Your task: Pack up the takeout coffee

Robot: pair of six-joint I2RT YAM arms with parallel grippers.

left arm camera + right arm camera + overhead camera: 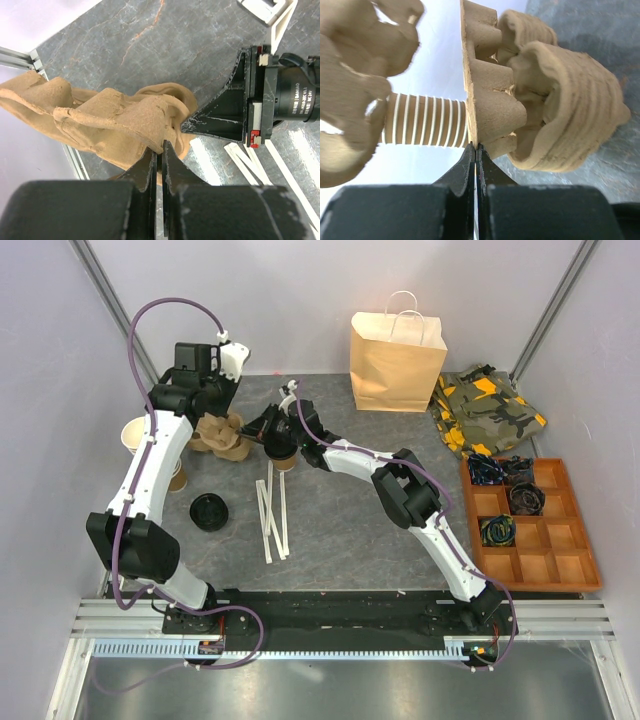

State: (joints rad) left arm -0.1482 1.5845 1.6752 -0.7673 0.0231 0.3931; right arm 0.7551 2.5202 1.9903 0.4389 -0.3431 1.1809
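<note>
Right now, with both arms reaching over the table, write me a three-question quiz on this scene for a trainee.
1. True or false: the paper bag stands upright at the far edge of the table.
2. Fill in: the wooden compartment tray lies on the ____ arm's side.
3. The right gripper is shut on: A) the paper bag, B) the pulp cup carrier, C) the wooden compartment tray.

Key: 1 true; 2 right; 3 B.
</note>
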